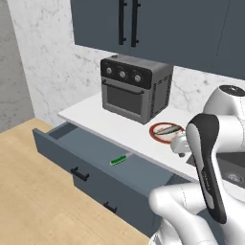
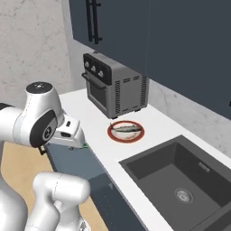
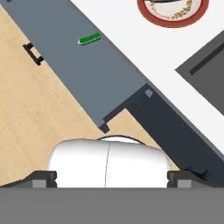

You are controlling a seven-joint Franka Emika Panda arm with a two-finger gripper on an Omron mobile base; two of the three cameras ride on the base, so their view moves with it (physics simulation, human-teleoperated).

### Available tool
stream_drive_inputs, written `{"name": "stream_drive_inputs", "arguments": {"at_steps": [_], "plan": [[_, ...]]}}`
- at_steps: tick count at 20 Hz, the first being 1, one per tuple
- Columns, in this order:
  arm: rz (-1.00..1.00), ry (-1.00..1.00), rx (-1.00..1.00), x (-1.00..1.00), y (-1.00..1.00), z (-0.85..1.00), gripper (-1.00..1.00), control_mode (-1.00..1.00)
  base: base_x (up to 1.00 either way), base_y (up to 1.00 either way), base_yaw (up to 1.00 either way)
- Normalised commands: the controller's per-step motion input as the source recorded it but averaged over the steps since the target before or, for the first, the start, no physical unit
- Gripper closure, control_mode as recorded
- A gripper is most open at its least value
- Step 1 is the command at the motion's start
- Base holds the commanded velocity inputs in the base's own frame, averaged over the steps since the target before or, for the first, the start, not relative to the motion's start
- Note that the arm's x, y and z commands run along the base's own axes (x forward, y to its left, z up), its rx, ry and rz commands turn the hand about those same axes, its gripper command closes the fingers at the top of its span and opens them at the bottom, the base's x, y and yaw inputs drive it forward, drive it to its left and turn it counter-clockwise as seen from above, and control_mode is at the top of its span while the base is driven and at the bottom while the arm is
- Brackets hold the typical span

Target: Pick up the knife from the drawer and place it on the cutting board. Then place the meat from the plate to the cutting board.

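Nothing done yet: knife (image 1: 119, 160) lies in the open drawer (image 1: 91, 148) near its back edge under the worktop (image 1: 115, 125) front edge, meat (image 2: 126, 129) sits on the plate (image 2: 126, 136), gripper (image 3: 107, 179) fingers wide and empty, no cutting board seen.

1. The knife (image 1: 119, 160) has a bright green handle.
2. It lies in a dark blue-grey drawer (image 1: 91, 143) with a black handle.
3. The plate (image 2: 126, 131) is white, orange-red patterned rim.
4. The meat (image 2: 126, 129) is grey-silver.
5. The table (image 1: 115, 127) is white.
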Motion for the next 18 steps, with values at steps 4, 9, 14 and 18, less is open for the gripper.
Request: {"name": "stream_drive_inputs", "arguments": {"at_steps": [4, 9, 14, 18], "plan": [[0.0, 0.0, 0.0, 0.0, 0.0, 0.0, -1.0, 1.0, -0.46, -0.21, 0.17], [0.0, 0.0, 0.0, 0.0, 0.0, 0.0, -1.0, 1.0, -0.08, -0.18, 0.09], [0.0, 0.0, 0.0, 0.0, 0.03, -0.1, -1.0, -1.0, 0.0, 0.0, 0.0], [-0.06, 0.0, -0.07, 0.3, 0.78, -0.6, -1.0, -1.0, 0.0, 0.0, 0.0]]}}
